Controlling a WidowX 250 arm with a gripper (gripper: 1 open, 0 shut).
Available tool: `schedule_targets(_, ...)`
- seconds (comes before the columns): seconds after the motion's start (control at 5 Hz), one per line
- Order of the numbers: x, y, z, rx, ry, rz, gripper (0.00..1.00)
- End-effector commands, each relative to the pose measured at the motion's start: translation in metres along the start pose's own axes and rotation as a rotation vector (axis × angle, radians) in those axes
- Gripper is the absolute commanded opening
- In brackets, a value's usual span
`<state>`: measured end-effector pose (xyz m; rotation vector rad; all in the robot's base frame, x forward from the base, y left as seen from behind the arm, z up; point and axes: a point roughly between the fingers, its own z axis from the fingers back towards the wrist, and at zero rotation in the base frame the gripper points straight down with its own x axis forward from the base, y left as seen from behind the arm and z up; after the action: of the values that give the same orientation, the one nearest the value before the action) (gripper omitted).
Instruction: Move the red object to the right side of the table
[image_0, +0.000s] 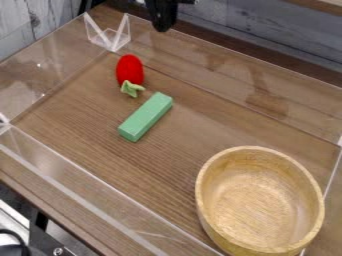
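The red object (130, 69) lies on the left part of the counter (221, 90), its green leafy end (132, 89) directed toward the near side. The green rectangular block (146, 117) is positioned nearer the viewer and slightly to the right of the red object, apart from it, and is oriented diagonally. The round light wooden bowl (259, 200) is located at the near right. A clear acrylic piece (108, 36) stands at the far left. The hand (163, 28) is at the far edge of the view, beyond the red object and apart from it. The hand is clenched, with nothing visible in its grasp.
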<state>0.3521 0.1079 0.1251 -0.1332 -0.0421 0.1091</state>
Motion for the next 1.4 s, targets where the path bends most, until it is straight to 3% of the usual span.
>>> schedule_targets(0.0, 0.014, 0.020, 0.018, 0.024, -0.089, 0.070, 1.00)
schedule_targets(0.4, 0.023, 0.041, 0.007, 0.037, -0.087, 0.106, 1.00)
schedule_targets(1.2, 0.022, 0.067, -0.036, 0.100, -0.067, 0.211, 1.00)
